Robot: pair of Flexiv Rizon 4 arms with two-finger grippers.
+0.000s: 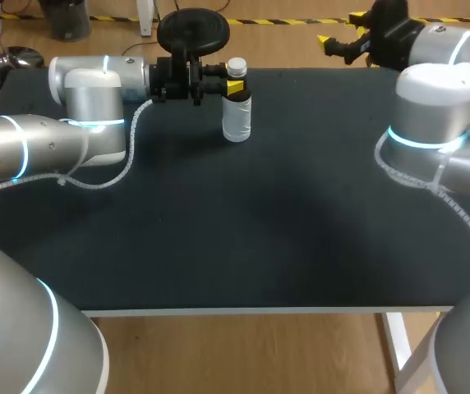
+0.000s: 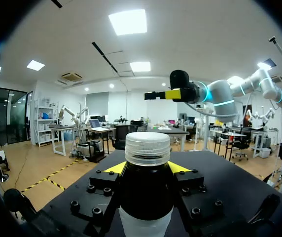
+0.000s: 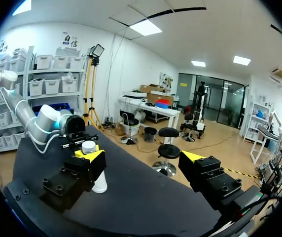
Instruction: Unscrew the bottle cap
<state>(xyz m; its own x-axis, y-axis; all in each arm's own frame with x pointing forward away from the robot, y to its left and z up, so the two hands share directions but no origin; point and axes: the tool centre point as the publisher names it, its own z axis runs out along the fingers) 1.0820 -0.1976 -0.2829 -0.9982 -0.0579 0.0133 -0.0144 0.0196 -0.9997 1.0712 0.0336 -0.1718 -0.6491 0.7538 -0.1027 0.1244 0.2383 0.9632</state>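
A small bottle (image 1: 237, 115) stands upright at the far middle of the black table, with a clear ribbed cap (image 1: 237, 66), a dark upper body and a white label. My left gripper (image 1: 232, 85) comes in level from the left and is shut on the bottle just under the cap. In the left wrist view the cap (image 2: 147, 148) rises above the yellow fingertips (image 2: 115, 168), which press the dark body (image 2: 146, 197) from both sides. My right gripper (image 1: 340, 29) hangs open past the table's far right edge, well apart from the bottle. The right wrist view shows the bottle (image 3: 100, 185) beyond its open gripper (image 3: 142, 155).
The black tabletop (image 1: 260, 230) holds nothing else. My left arm (image 1: 95, 90) lies along the far left of the table. My right arm (image 1: 436, 107) stands over the far right corner.
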